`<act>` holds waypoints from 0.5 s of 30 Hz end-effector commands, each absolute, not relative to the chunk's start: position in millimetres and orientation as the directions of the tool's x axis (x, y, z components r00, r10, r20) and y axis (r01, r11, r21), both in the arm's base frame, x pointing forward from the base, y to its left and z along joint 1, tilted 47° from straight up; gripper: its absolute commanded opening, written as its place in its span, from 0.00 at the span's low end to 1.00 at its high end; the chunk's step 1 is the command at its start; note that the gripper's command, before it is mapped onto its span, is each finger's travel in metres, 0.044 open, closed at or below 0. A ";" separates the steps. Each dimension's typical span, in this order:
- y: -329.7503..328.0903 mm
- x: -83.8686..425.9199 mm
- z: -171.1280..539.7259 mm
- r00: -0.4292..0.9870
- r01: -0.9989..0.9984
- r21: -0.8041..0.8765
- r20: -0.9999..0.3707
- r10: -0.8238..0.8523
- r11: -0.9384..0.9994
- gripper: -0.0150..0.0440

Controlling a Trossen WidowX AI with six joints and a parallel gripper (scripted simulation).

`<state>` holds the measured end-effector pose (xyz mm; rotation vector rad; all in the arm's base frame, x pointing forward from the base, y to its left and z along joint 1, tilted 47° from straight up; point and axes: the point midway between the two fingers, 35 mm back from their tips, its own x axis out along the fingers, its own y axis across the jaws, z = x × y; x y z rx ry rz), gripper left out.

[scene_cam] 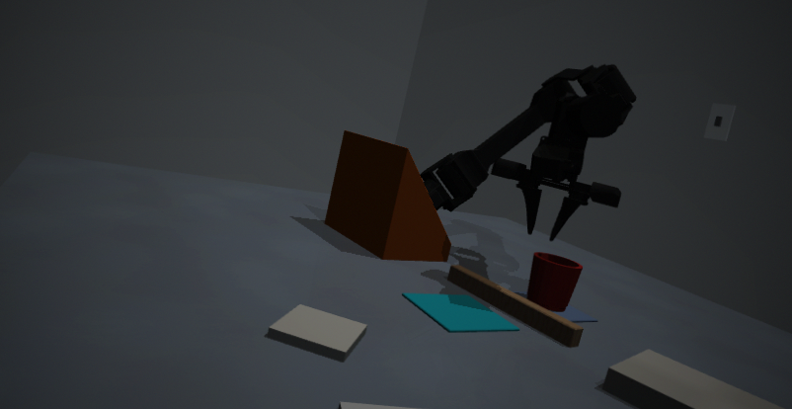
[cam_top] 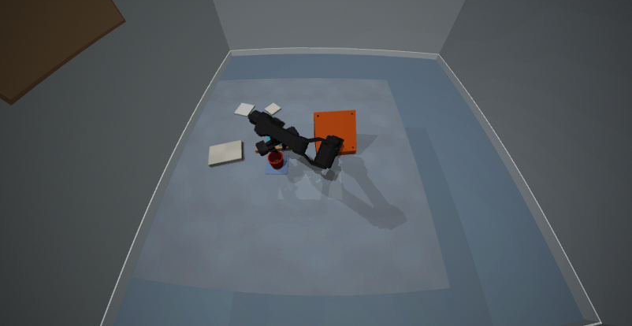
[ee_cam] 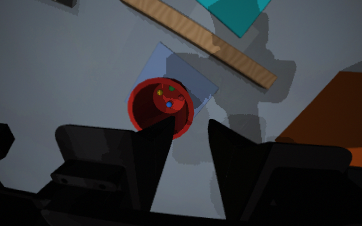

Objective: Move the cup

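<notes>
cup (ee_cam: pixel 160 105): upright on pale blue pad (ee_cam: pixel 153 66), marbles (ee_cam: pixel 169 96) inside | gripper (scene_cam: pixel 542 232): above, partly apart, nothing held | surface: grey

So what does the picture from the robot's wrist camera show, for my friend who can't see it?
A red round cup holding small coloured marbles stands on a pale blue square pad, seen from above at the tip of the left one of the robot's two black gripper fingers, which are apart and hold nothing. Beyond it lie a long wooden bar and a teal flat pad.
</notes>
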<state>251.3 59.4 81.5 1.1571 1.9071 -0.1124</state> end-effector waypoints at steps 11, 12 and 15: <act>64.2 250.2 80.8 -0.203 0.786 0.310 -0.688 0.697 0.535 0.50; 65.3 250.0 79.7 -0.203 0.786 0.310 -0.688 0.697 0.535 0.50; 68.7 249.5 76.2 -0.202 0.786 0.310 -0.689 0.696 0.535 0.50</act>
